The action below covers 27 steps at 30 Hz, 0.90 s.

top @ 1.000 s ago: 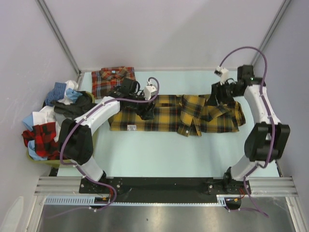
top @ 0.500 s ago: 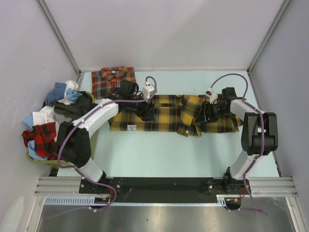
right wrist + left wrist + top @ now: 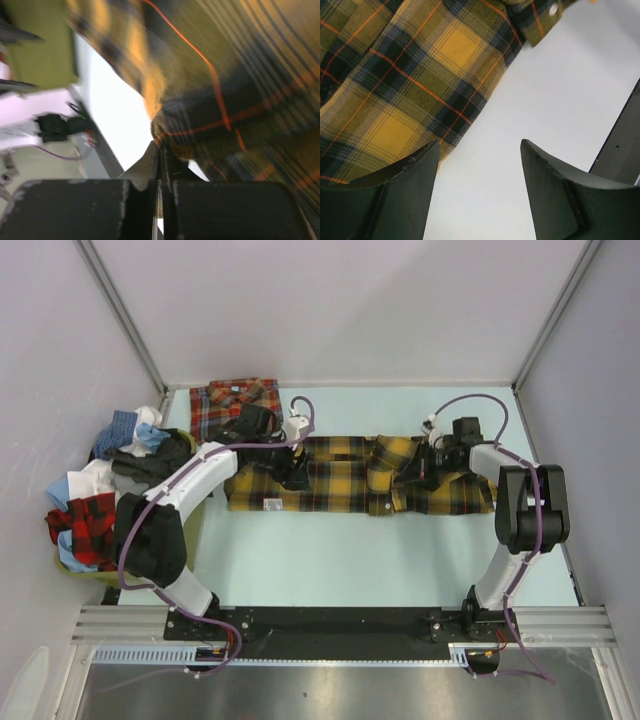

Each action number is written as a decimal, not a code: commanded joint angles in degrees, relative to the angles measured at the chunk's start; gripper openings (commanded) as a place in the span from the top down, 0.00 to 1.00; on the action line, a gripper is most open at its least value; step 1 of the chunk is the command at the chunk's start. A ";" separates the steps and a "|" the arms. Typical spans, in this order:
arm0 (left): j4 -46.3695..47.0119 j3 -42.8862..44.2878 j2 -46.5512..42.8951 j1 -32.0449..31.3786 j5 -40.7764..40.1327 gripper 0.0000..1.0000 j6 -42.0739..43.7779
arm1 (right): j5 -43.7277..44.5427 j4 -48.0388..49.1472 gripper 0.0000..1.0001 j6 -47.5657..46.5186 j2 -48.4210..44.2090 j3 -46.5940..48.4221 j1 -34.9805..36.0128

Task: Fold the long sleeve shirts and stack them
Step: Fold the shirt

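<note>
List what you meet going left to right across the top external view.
Heap of mixed crumpled clothes → folded red-orange plaid flannel shirt → left gripper → right gripper. The yellow-and-black plaid flannel shirt spreads under both grippers, so it is left unplaced.

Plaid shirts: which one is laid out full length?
The yellow-and-black shirt, stretched out lengthwise in the middle of the workspace. The red-orange shirt lies as a compact folded square in the far-left corner.
</note>
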 commanded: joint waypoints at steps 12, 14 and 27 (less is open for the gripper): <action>-3.34 10.51 -0.95 4.35 0.53 0.25 0.84 | -3.38 51.63 1.00 42.56 7.77 33.47 -1.17; -3.42 13.94 0.62 4.71 0.44 0.24 -0.29 | -1.63 52.41 1.00 42.56 13.66 42.67 -1.17; -3.69 21.07 5.38 6.47 0.27 0.18 -3.03 | -6.01 48.22 1.00 38.61 31.96 69.27 -0.64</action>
